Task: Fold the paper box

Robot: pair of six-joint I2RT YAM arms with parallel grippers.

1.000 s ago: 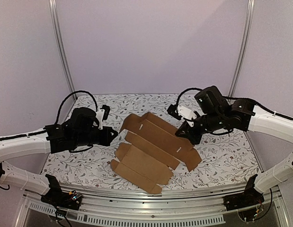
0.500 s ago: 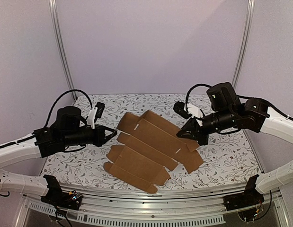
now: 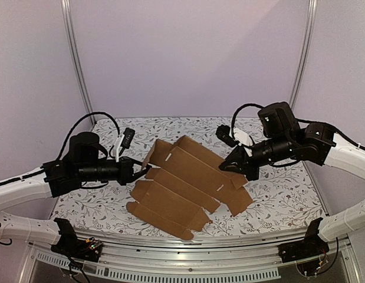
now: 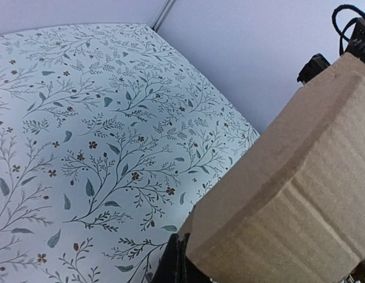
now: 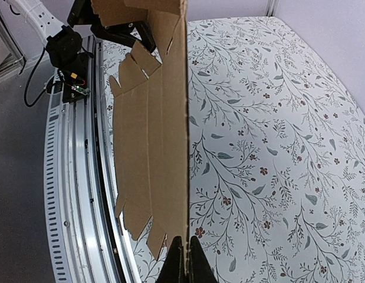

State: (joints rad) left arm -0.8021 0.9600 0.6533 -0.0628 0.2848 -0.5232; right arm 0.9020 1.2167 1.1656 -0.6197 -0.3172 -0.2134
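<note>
The paper box (image 3: 182, 183) is a flat brown die-cut cardboard sheet with flaps and slots, held up above the middle of the floral table. My right gripper (image 3: 235, 165) is shut on its far right edge and holds that side lifted. In the right wrist view the sheet (image 5: 153, 135) stands edge-on, pinched between the right gripper (image 5: 183, 256). My left gripper (image 3: 144, 171) is shut, with its tips at the sheet's left edge. In the left wrist view a cardboard panel (image 4: 300, 194) looms just over the left gripper (image 4: 181, 259). I cannot tell whether any cardboard is pinched there.
A metal rail (image 3: 188, 247) runs along the near table edge, right beside the sheet's front flaps (image 5: 141, 227). Two upright posts (image 3: 76, 59) (image 3: 303, 59) stand at the back corners against pale walls. The floral tabletop (image 3: 276, 194) shows to the right of the sheet.
The left arm drew back to the left, then came forward again to the sheet's left edge. The right arm shifted right. The sheet's near-left flaps slid a little left.
</note>
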